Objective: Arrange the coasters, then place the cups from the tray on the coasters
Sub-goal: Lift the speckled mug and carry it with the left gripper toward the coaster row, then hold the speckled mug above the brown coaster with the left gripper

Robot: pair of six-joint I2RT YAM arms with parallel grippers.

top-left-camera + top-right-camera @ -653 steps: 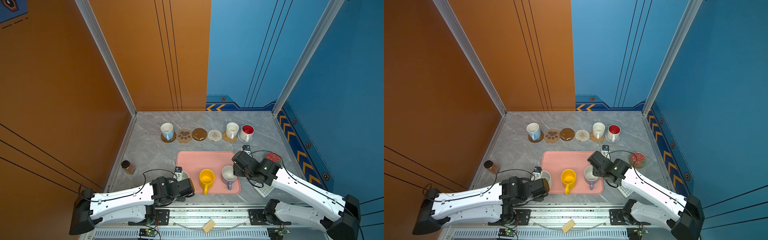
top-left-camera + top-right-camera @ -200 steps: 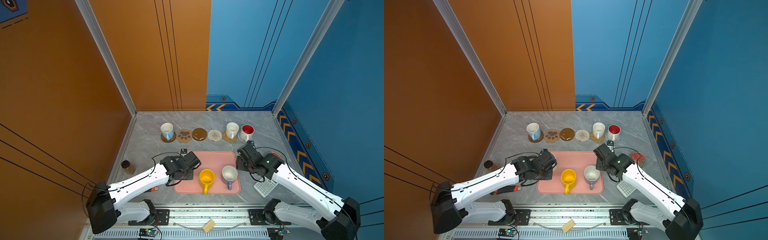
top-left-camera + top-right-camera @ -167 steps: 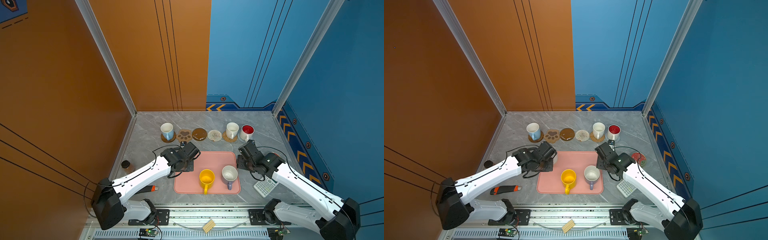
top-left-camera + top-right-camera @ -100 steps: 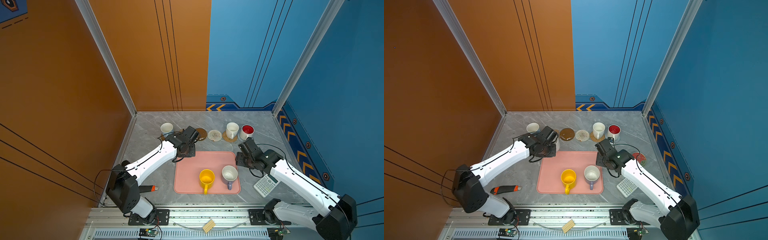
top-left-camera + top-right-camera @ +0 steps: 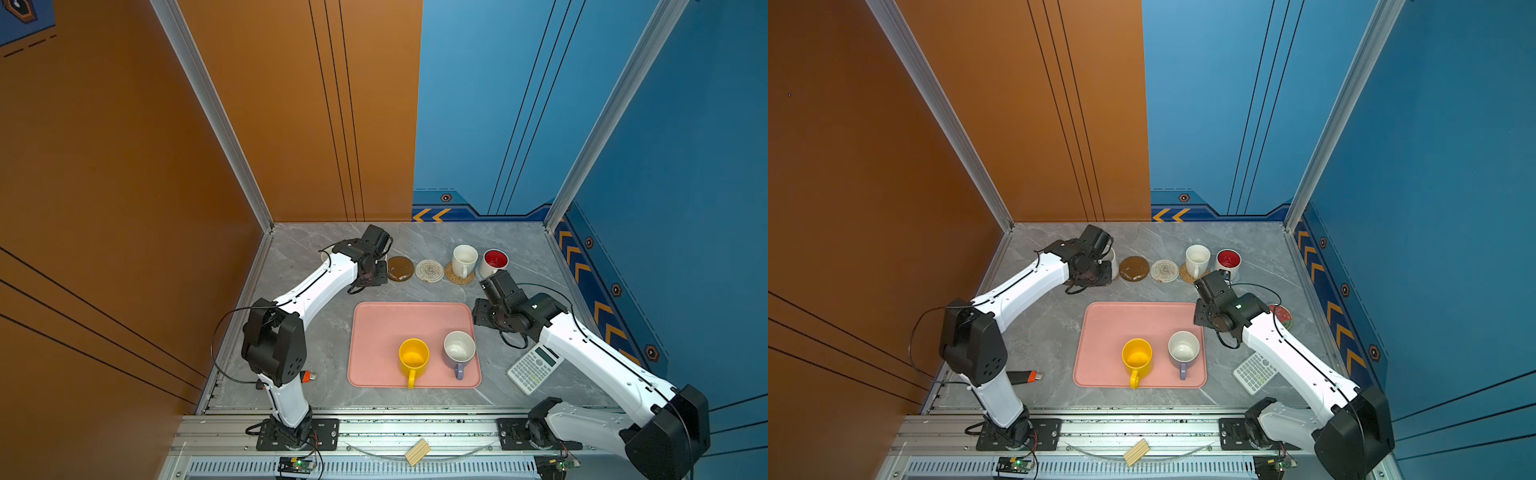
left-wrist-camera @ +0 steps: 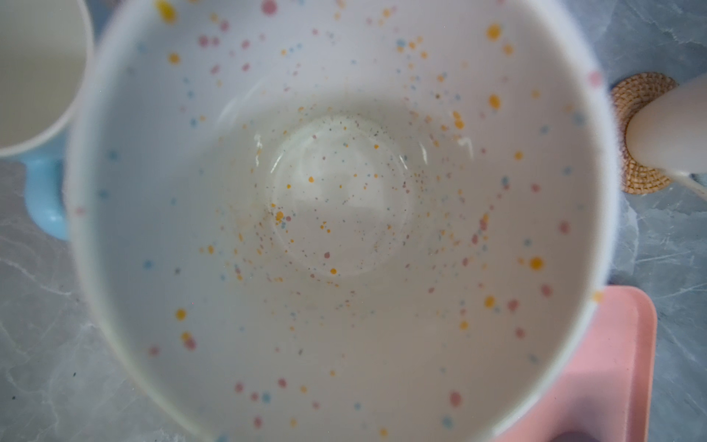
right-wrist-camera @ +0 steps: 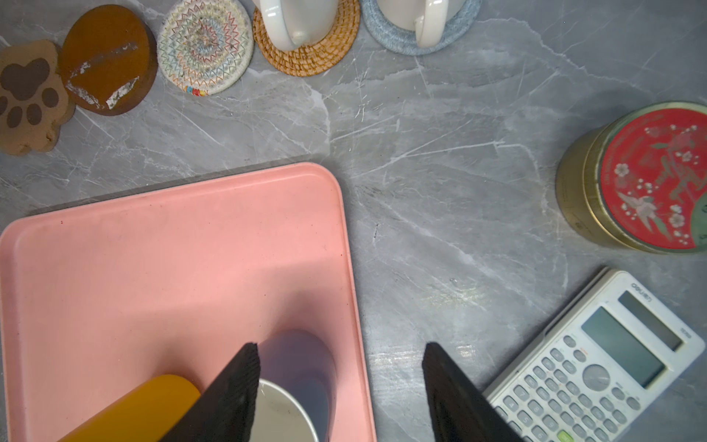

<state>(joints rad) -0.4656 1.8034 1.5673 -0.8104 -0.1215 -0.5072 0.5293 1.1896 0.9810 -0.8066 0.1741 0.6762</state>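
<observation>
Clamped left claw (image 5: 372, 274) on speckled mug (image 6: 344, 229), held upright over paw coaster (image 7: 26, 95) beneath, likely for level set-down; held right claw (image 7: 339, 348) parted, empty, near lavender mug (image 7: 306, 363).

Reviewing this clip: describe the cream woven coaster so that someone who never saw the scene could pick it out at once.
Start at the pink tray; a row of coasters runs beyond its far edge. The cream woven coaster lies bare between the brown wooden disc and the rattan coaster that carries a white cup. Only it is cream with coloured zigzag stitching.
</observation>
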